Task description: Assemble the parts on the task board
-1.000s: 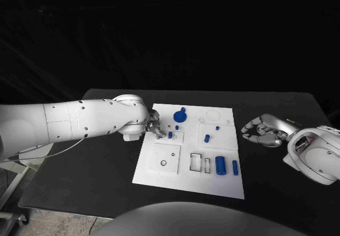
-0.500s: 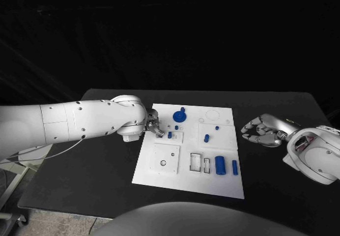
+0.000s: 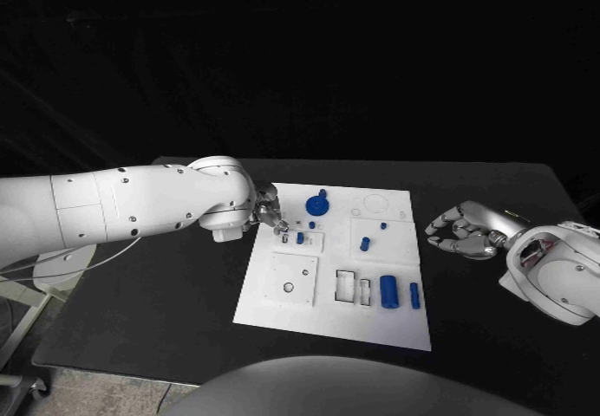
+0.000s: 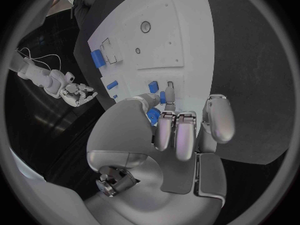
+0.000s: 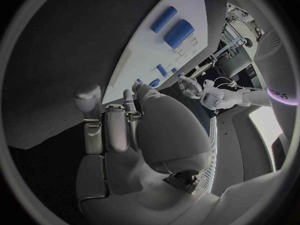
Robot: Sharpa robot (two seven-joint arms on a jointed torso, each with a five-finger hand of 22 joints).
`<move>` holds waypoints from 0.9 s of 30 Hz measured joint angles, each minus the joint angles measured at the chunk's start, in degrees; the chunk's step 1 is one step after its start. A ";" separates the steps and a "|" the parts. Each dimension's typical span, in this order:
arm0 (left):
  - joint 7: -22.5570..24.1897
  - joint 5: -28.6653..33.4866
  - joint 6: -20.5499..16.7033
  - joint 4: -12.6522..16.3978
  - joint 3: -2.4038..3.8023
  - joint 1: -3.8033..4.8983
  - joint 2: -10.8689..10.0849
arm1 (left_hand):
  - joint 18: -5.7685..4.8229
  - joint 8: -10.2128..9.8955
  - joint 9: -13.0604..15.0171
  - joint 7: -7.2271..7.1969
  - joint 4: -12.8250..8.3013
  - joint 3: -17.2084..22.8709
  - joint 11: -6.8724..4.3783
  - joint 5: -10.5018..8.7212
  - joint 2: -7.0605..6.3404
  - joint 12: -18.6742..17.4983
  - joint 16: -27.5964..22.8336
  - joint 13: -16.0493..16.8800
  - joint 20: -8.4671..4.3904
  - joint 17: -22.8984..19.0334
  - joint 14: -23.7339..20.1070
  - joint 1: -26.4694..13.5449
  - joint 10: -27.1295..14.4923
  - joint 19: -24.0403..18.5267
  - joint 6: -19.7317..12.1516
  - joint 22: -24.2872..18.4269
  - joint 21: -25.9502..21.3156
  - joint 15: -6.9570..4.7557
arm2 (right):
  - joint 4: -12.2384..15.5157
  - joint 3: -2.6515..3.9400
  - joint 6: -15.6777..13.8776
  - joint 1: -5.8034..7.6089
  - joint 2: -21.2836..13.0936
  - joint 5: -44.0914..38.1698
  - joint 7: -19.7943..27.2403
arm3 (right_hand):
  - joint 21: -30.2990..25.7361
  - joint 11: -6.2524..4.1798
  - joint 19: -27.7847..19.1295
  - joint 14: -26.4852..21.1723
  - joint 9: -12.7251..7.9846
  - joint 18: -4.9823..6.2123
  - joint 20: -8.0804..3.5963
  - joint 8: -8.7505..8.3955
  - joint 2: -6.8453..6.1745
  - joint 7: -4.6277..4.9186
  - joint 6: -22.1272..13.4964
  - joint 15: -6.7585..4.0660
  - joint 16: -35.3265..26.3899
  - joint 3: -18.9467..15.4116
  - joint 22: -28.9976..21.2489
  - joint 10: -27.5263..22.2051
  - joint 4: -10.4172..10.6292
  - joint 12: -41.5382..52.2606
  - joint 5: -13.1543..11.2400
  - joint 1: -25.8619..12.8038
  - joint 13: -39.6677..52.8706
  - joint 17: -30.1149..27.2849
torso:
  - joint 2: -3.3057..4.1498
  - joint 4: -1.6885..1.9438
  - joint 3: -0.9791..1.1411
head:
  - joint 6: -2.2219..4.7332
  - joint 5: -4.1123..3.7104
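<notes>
At the left edge of the white board [image 3: 375, 299], the left hand [image 3: 268, 217] hung low over the board's upper left part, with its fingertips [image 4: 177, 147] pointing down towards a small blue peg [image 3: 300, 237] standing in a little white block just below and beside them. The peg stood upright, its long axis rising from the board, and it lay on the hand's inner side, towards the middle of the board. In the left wrist view the fingers were bent in close together with the thumb drawn in beneath them, and a bit of blue [image 4: 152, 116] showed between thumb and fingers; whether that was a piece pinched in the hand or a part of the board seen behind it could not be told. The left hand was by far the nearer to this corner, so any fitting there looked to be its job. The round blue knob [image 3: 319, 205] stood just beyond the hand, near the board's far edge. The blue cylinder [image 3: 389, 291] and the slim blue rod [image 3: 415, 295] lay side by side near the front right, long axes running front to back. The right hand [image 3: 466, 234] rested above the desk [image 3: 150, 295] off the board's right edge, well apart from every piece, fingers curled in on nothing.
</notes>
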 measured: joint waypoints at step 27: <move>-1.32 3.78 20.35 -14.25 -0.39 1.83 10.19 | 0.00 2.20 1.54 0.13 -7.50 12.11 0.01 -5.81 -3.02 0.21 0.00 0.00 -0.19 -0.01 0.00 -9.68 -0.01 -0.63 -0.35 0.03 -0.63 0.00 | -0.02 -0.02 0.33 -0.07 0.10 0.07 -0.12 | 0.00 0.00 0.00 0.00 0.00 0.00 0.00 0.00 0.00 0.00 0.00 0.00 0.00 0.00 0.00 0.00 0.00 -0.17 0.00 0.00 -0.05 -0.01 | 0.14 -0.05 0.00 | 0.00 0.15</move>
